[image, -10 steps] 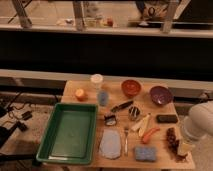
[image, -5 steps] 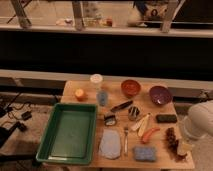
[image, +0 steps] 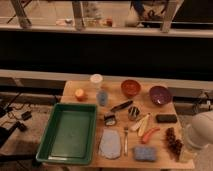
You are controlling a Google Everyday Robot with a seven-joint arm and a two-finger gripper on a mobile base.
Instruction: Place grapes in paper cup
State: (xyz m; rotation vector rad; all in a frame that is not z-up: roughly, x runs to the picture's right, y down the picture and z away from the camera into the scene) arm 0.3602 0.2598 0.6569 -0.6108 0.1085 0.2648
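Note:
The grapes (image: 173, 141), a dark reddish-brown bunch, lie on the wooden table (image: 70, 90) near its front right corner. The paper cup (image: 96, 80), small and white, stands upright at the back of the table, left of centre. My white arm comes in from the right edge, and the gripper (image: 186, 152) hangs low just right of the grapes, open and holding nothing. Its tips are partly hidden by the arm's white body.
A green tray (image: 70, 132) fills the front left. A blue-grey tumbler (image: 102, 96) and an orange fruit (image: 80, 94) stand near the cup. A brown bowl (image: 131, 88) and a purple bowl (image: 160, 95) are at the back. A carrot (image: 149, 135), a blue sponge (image: 145, 153) and a black block (image: 166, 118) lie near the grapes.

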